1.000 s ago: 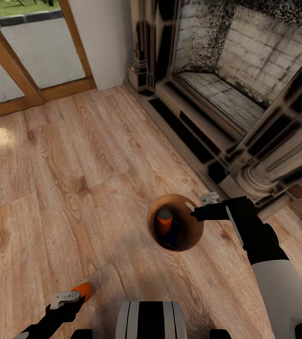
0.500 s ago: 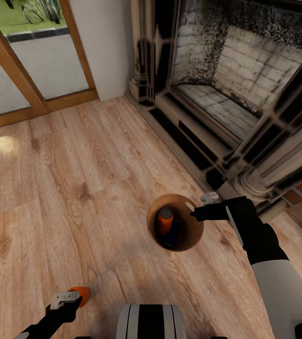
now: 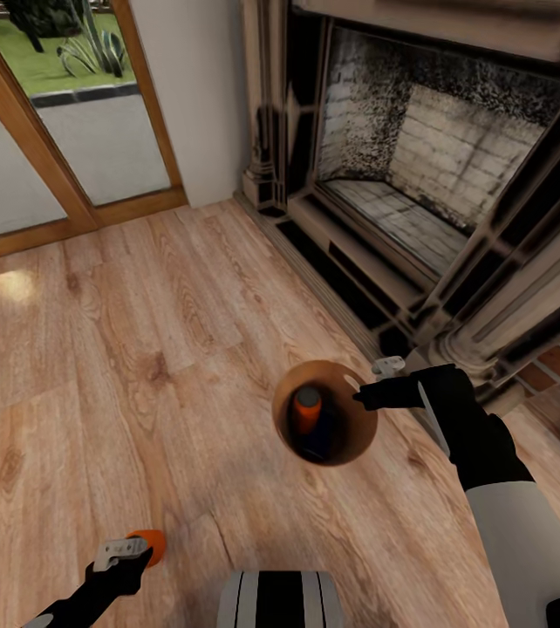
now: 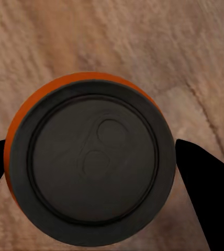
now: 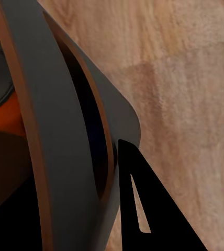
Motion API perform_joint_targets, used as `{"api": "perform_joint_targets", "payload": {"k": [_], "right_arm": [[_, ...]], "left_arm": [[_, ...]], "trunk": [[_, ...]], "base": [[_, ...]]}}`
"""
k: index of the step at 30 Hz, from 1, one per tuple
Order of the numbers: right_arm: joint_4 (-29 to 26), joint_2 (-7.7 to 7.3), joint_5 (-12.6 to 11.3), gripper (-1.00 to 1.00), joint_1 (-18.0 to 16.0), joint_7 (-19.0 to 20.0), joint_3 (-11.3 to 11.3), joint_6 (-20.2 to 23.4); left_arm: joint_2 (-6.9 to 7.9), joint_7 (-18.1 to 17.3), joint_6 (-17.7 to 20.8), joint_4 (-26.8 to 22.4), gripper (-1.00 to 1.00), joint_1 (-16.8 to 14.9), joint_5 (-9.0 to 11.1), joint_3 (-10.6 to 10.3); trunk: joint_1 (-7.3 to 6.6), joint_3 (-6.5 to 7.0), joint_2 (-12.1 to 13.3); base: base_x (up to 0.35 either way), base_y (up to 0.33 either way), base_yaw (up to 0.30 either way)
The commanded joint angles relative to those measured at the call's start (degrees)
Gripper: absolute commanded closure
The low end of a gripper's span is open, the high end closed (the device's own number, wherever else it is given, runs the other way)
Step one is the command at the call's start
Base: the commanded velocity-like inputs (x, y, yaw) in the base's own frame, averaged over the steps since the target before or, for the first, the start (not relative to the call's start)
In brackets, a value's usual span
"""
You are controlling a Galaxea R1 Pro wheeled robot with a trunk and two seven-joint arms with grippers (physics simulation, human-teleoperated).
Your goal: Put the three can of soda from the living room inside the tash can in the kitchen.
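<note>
**Last can in the left claw, bin held out by the right**

The left claw (image 3: 130, 553) pinches an orange can (image 3: 149, 545) low at the robot's left side. In the left wrist view the can (image 4: 88, 159) sits end-on, its grey top facing the camera and a dark finger (image 4: 206, 193) against each flank, so its long axis runs along the fingers.

The right claw (image 3: 369, 384) is clamped on the bin (image 3: 324, 412), at the rim on the fireplace (image 3: 420, 201) side. In the right wrist view one finger (image 5: 148, 209) lies against the grey outer wall (image 5: 54, 146); I judge the other is inside. The bin hangs off the wood floor (image 3: 140, 305), mouth tipped toward the head camera. Inside stand a second orange can (image 3: 305, 410) and, beside it, a dark blue can (image 3: 319, 443).

What matters next: the bin's mouth lies forward and to the right of the held can, well apart from it. The left arm is the one that must close that gap, or else the right arm swings the bin across toward it.
</note>
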Motion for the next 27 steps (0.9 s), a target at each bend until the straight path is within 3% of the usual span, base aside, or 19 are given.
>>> {"api": "perform_joint_targets", "payload": {"k": [1,6,10,13,14,18,19,21,22,25,26,27], "right_arm": [[0.0,0.09,-1.69,1.0,0.0,0.17,0.07,0.55],[0.04,0.43,-1.7,1.0,0.02,0.12,0.39,0.55],[0.06,0.59,-1.74,1.0,0.0,0.1,0.6,0.55],[0.1,0.63,-1.77,1.0,0.0,0.1,0.63,0.55],[0.11,0.64,-1.81,1.0,-0.01,0.1,0.66,0.55],[0.24,0.69,-1.86,1.0,-0.01,0.1,0.72,0.55],[0.38,0.76,-1.9,1.0,-0.01,0.1,0.73,0.55],[0.47,0.83,-1.93,1.0,-0.03,0.1,0.76,0.55],[0.55,0.88,-1.95,1.0,-0.06,0.1,0.79,0.55],[0.87,0.91,-1.96,1.0,-0.11,0.1,0.77,0.55],[1.41,0.92,-1.97,1.0,-0.16,0.1,0.77,0.55],[1.82,0.92,-1.97,1.0,-0.18,0.1,0.76,0.55]], "left_arm": [[0.01,-0.04,0.13,-0.18,1.0,0.02,0.04,0.03],[0.11,-0.36,2.66,-5.01,1.0,0.07,0.39,0.22],[0.42,-2.31,9.25,-12.4,1.0,-0.01,0.53,1.18],[0.8,-3.36,13.92,-18.14,1.0,-0.07,0.56,3.36],[1.01,-3.8,17.96,-22.34,1.0,-0.18,0.55,5.37],[2.09,-4.41,27.51,-29.52,1.0,-0.7,0.55,8.69],[3.37,-4.76,31.89,-31.96,1.0,-1.94,0.58,9.63],[4.83,-5.1,36.09,-33.49,1.0,-4.33,0.6,10.25],[6.01,-5.36,40.7,-34.41,1.0,-7.46,0.62,10.64],[7.11,-5.84,47.85,-35.15,1.0,-13.14,0.63,10.91],[7.62,-6.44,51.42,-35.42,1.0,-17.1,0.55,10.86],[7.83,-6.82,52.71,-35.52,1.0,-18.94,0.51,10.79]], "trunk": [[-0.03,0.23,0.01],[-0.15,1.34,0.08],[-1.03,2.06,1.67],[-1.69,2.6,2.88],[-1.91,2.78,3.28],[-2.78,3.49,4.88],[-3.0,3.67,5.28],[-3.44,4.03,6.09],[-3.66,4.21,6.49],[-4.32,4.75,7.69],[-4.54,4.93,8.09],[-4.76,5.11,8.49]], "base": [[0.0,0.0,0.0],[0.0,0.0,0.0],[0.0,0.0,0.0],[0.0,0.0,0.0],[0.0,0.0,0.0],[0.0,0.0,0.0],[0.0,0.0,0.0],[0.0,0.0,0.0],[0.0,0.0,0.0],[0.0,0.0,0.0],[0.0,0.0,0.0],[0.0,0.0,0.0]]}}
